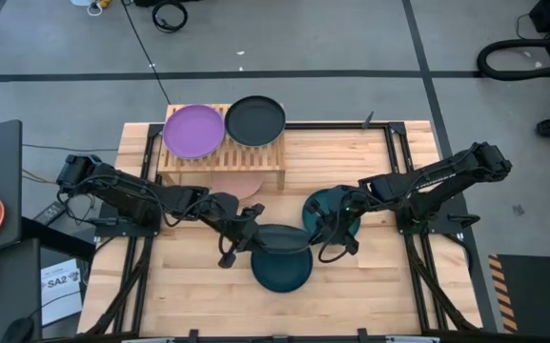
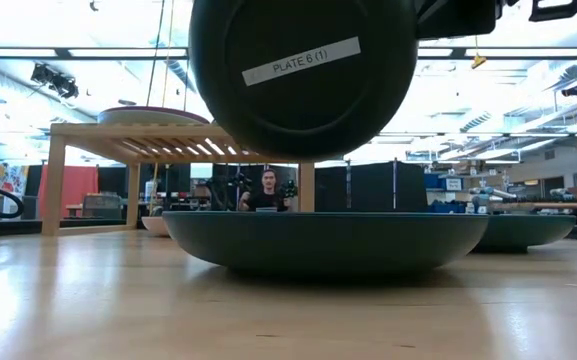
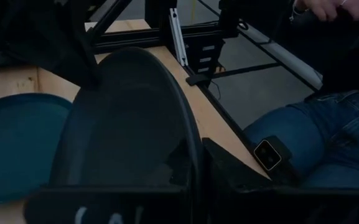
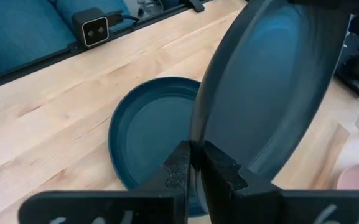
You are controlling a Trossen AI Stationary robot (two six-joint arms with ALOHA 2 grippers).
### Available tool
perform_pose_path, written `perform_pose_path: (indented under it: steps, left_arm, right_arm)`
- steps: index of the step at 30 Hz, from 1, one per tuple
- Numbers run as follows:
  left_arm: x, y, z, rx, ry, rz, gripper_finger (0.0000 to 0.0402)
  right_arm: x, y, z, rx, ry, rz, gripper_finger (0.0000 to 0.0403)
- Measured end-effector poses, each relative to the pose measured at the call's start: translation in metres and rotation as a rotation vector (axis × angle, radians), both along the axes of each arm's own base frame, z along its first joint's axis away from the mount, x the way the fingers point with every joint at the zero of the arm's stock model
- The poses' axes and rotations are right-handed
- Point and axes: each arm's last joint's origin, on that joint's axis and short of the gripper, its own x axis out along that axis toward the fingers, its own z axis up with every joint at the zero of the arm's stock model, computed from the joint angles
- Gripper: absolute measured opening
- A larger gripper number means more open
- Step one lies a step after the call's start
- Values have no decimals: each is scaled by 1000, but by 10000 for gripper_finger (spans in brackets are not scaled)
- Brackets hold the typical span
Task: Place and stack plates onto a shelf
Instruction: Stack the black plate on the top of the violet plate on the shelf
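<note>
Both grippers are shut on one black plate, which is lifted at the table's middle with its labelled underside turned to the near edge. My left gripper is at its left rim, my right gripper at its right rim. A dark teal plate rests on its base on the table below it. The light-wood shelf at the far side carries a purple plate and another black plate side by side on its slats. My left gripper pinches the black plate's left rim between its two fingers, coming level from the table's left. The plate is lifted clear and steeply tilted. My right gripper pinches the opposite, right rim between its two fingers, coming slanted down from the table's right, one finger on each face.
A second teal plate lies on the table under my right arm. A pink plate sits on the table under the shelf's near edge. A person in jeans sits beyond the near edge. Bare wood lies at the near left and near right.
</note>
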Motion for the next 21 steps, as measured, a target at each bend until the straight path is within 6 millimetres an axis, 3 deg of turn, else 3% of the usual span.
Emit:
perform_pose_path:
  steps: [10,21]
  left_arm:
    - [0,1,0,5,2,19,30]
    - [1,3,-1,15,2,48,29]
  right_arm:
    - [0,-1,0,114,82,-155,49]
    - [5,1,7,216,50,-207,134]
